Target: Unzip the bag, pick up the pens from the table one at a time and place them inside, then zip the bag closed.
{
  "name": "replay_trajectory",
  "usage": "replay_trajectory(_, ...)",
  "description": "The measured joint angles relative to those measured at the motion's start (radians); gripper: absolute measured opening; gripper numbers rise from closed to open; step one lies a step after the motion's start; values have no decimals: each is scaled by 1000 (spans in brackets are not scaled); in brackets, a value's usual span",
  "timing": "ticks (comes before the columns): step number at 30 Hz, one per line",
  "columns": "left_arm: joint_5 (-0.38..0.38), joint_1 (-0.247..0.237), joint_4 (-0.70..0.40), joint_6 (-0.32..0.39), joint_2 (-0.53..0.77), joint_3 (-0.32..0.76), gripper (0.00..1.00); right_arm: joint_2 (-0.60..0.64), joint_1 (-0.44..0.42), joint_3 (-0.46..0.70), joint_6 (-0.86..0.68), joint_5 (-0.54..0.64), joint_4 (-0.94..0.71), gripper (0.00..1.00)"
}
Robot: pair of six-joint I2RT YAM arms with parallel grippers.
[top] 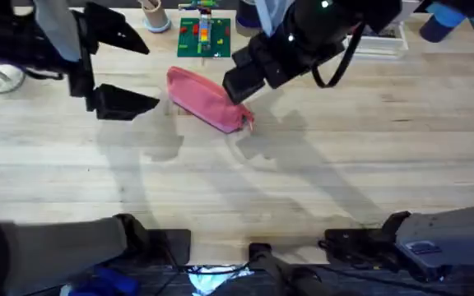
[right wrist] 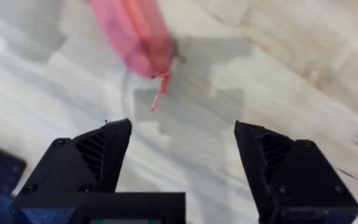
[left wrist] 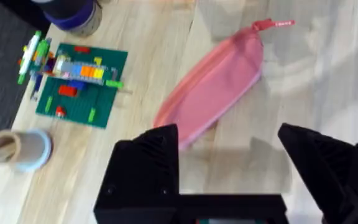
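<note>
Both arms are black with wedge-shaped ribbed fingers, seemingly matte plastic, and grey bases.

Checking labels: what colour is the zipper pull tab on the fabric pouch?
Pink-red, like the soft fabric pouch; the pull tab shows best in the left wrist view.

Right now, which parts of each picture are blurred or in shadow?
Overhead: both arms look large, dark and blurred, casting soft shadows on the table. Right wrist: the bag is smeared. Left wrist: the bag is fairly sharp, shadow beside it.
</note>
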Motion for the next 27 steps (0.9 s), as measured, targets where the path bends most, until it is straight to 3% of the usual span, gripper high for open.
replay_trajectory(4,-55,0,-6,-139,-90,3,993,-21,0,12,22,95,0,996)
replay_trajectory(13,-144,-1,-10,-601,-273,49,993,-158,0,20,38,280,-96,996)
replay_trajectory(17,-159,-1,-10,-764,-336,71,993,-197,0,21,70,359,-179,996)
replay_trajectory(22,-168,-1,-13,-899,-403,76,993,-230,-18,21,141,457,-245,996)
replay_trajectory(27,-169,-1,-14,-949,-436,76,993,-255,-60,22,202,501,-248,996)
